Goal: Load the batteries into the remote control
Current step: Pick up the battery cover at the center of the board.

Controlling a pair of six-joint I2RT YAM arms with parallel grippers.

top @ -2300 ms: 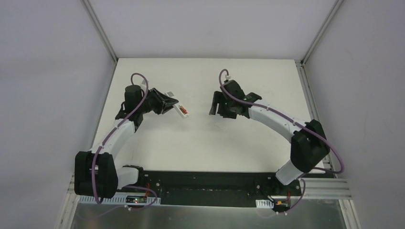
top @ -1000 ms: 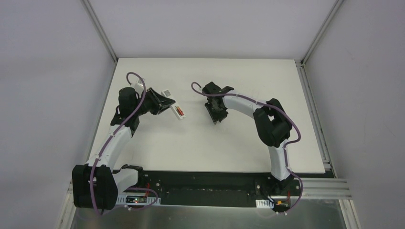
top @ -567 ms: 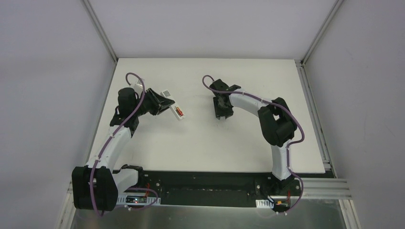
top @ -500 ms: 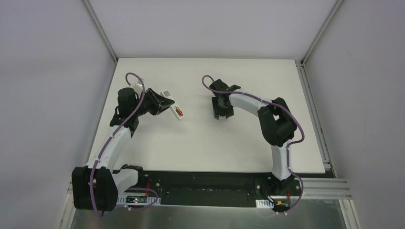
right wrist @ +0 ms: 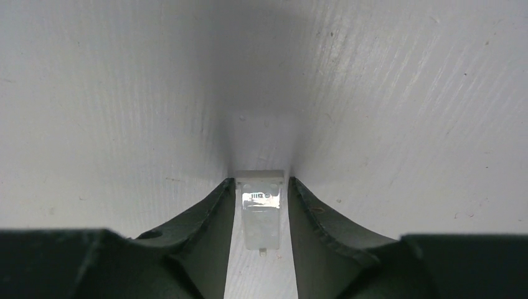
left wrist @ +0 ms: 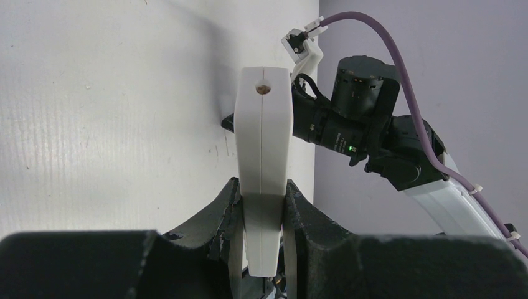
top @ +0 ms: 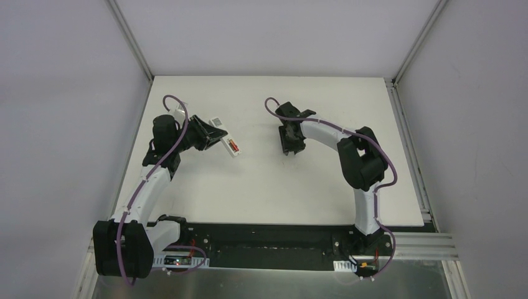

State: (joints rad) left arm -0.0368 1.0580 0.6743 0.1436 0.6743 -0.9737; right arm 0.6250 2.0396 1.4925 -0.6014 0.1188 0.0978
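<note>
Holding remote control (top: 227, 142) edge-on, clamped in left jaws, upper left of centre in top view. Showing red-orange battery (top: 232, 147) seated in the open bay; can't make out the second. Looks like cover step: straddling loose white cover (right wrist: 261, 208) on counter (top: 261, 187) with right jaws, narrowly open, apparently not clamped. Next needs closing, lifting, aligning to bay. Reaching up-frame with left arm (top: 146, 180) bent; right arm (top: 358, 162) folded, wrist pointed down.
</note>
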